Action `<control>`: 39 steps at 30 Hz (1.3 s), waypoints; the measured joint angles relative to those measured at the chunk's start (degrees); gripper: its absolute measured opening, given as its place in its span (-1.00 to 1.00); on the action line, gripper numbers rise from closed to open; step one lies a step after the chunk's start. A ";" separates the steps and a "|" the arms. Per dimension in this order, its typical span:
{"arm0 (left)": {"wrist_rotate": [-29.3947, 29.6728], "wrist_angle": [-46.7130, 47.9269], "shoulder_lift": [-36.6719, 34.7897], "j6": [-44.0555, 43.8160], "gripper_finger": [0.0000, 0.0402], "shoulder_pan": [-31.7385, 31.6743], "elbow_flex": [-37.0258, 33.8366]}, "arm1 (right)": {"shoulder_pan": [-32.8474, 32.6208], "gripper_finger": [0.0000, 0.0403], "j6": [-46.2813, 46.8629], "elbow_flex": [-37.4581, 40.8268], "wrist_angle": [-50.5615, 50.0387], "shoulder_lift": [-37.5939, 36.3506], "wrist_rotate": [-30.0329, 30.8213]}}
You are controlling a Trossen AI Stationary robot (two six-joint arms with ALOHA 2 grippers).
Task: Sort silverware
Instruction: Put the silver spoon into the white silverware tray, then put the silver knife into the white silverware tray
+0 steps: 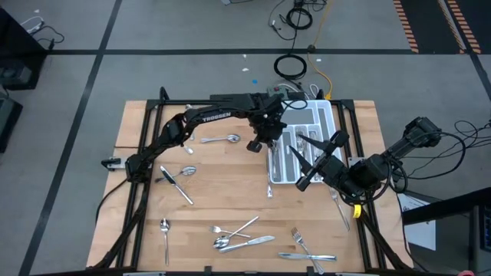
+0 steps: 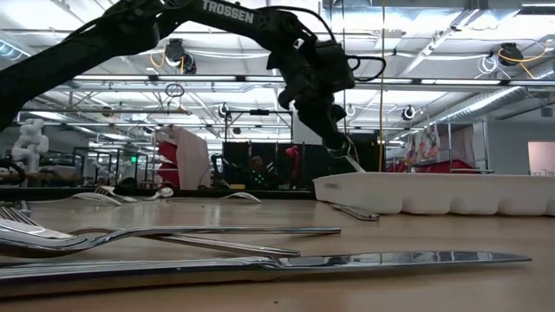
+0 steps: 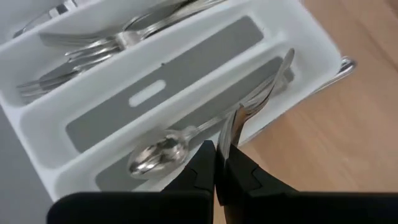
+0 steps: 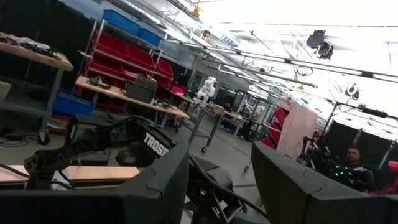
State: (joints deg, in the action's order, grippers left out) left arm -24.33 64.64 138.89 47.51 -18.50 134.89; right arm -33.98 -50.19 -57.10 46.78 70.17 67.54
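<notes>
Steel fork (image 3: 258, 102) pinched in the left gripper (image 3: 216, 163), tilted over the tray's (image 3: 43, 180) nine-o'clock slot for dropping; right gripper (image 4: 219, 180) idles open, empty.

A white plastic compartmented cutlery tray (image 1: 328, 115) sits right of centre in the high view, its compartment floors lined with plain grey strips (image 3: 163, 93). The shiny silver-coloured metal forks, spoons and knives (image 1: 244, 239) glint pale against the light-brown, fine-grained wooden tabletop (image 1: 222, 195), which fills the middle of the frame. The black metal left arm (image 1: 207, 119) carries white "TROSSEN" lettering. Its black left gripper (image 3: 217, 171) shows at the bottom centre of its wrist view. The grey floor (image 1: 153, 38) bears black tape lines, with orange-and-black striping (image 1: 410, 27) at the upper right. Red storage bins (image 4: 124, 59) show at the upper left of the right wrist view.
</notes>
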 joint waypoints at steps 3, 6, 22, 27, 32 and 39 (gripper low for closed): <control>1.84 -0.21 0.00 0.00 -0.92 -0.05 0.00 | 0.00 -0.18 0.02 0.00 0.01 0.00 0.38; 4.16 -0.76 0.00 0.01 -0.87 0.00 0.00 | 0.00 -0.18 0.00 0.00 0.02 0.00 0.44; 7.40 -3.72 -0.63 0.73 -0.60 0.51 0.00 | 0.01 -0.18 0.02 0.00 0.04 0.00 0.44; 9.35 -3.97 -5.66 -11.19 -0.57 1.07 0.00 | 0.00 -0.18 0.00 0.00 2.90 -0.11 5.55; 2.38 -1.18 -14.38 -24.46 -0.57 -0.58 0.11 | -0.52 -0.18 -0.92 0.11 3.24 -1.10 22.41; 0.54 -1.39 -30.73 -27.23 -0.57 -5.54 0.11 | -4.50 -0.21 10.48 1.64 1.13 -1.18 22.45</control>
State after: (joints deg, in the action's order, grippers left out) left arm -23.79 63.25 108.16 20.27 -24.05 135.00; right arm -38.47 -39.71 -55.46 47.92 68.99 90.00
